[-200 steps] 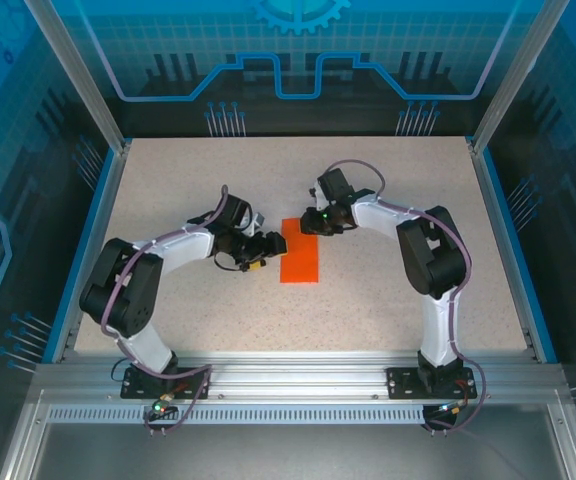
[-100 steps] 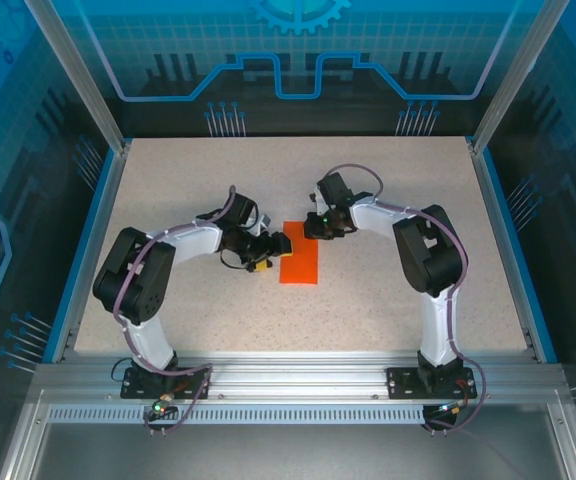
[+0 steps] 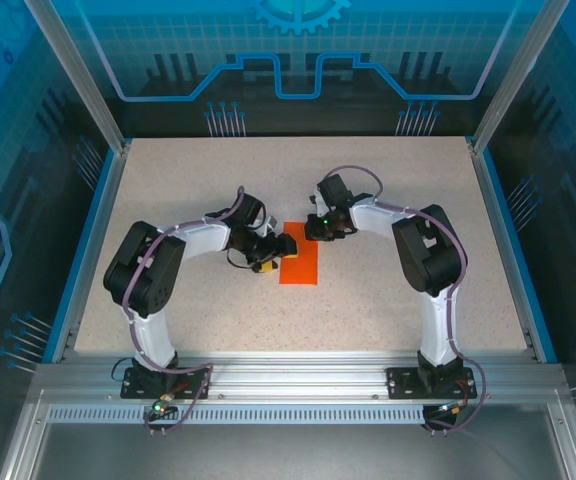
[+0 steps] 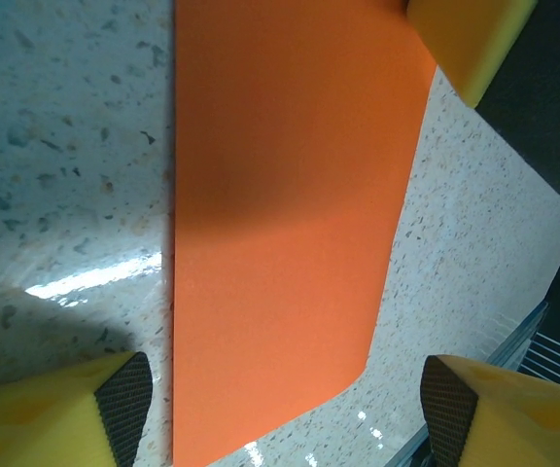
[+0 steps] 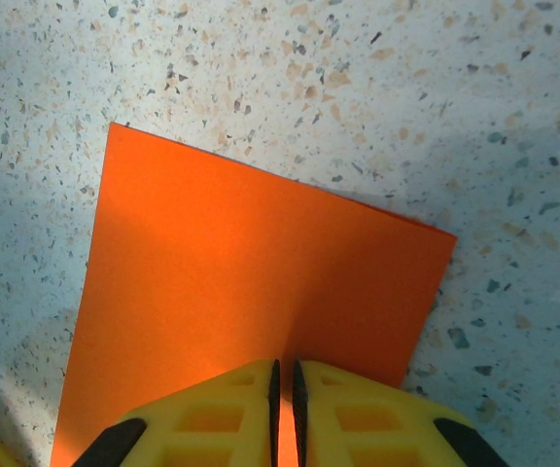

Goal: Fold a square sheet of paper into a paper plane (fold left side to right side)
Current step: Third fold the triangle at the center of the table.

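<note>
Now my left tool [image 4: 286, 409] stands with jaws wide apart, straddling the folded orange sheet [image 3: 299, 263], which lies flat mid-counter [image 3: 398, 190]. My right tool [image 5: 283, 389] has its fingers together, over the sheet's far end.

The sheet of paper [image 4: 280, 243] looks matt and smooth, the speckled table [image 4: 56, 175] faintly glossy

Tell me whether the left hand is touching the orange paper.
Apart. In the left wrist view, the open left hand straddles the orange paper; bare table shows between each fingertip and the paper's edges.
</note>
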### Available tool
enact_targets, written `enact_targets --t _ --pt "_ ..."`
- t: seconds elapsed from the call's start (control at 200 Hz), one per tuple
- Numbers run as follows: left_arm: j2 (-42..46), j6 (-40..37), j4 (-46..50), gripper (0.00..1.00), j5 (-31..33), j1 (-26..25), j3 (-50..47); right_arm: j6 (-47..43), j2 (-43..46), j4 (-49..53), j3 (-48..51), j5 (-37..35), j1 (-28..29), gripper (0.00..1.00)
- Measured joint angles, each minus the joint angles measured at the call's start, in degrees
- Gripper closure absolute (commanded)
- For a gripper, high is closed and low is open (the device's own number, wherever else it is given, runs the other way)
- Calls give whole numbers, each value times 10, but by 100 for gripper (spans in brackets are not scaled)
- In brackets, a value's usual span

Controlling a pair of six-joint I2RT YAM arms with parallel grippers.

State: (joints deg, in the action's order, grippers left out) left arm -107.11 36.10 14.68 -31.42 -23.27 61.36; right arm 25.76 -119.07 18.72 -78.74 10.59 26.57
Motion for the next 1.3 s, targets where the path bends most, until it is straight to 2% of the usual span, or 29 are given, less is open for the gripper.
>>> enact_targets --t 0.23,0.55,1.06,1.175,1.295 --pt "-10 0 12 26 0 -2 11 0 0 0 0 0 0 86" --pt "-16 0 19 38 -1 -4 16 0 0 0 0 2 0 86" --pt "-15 1 15 43 -6 -14 16 0 0 -2 0 4 0 85" --pt "-9 13 11 50 -6 -15 16 0 0 -3 1 4 0 85" --pt "-6 17 6 63 -10 -14 16 0 0 -4 2 4 0 84"
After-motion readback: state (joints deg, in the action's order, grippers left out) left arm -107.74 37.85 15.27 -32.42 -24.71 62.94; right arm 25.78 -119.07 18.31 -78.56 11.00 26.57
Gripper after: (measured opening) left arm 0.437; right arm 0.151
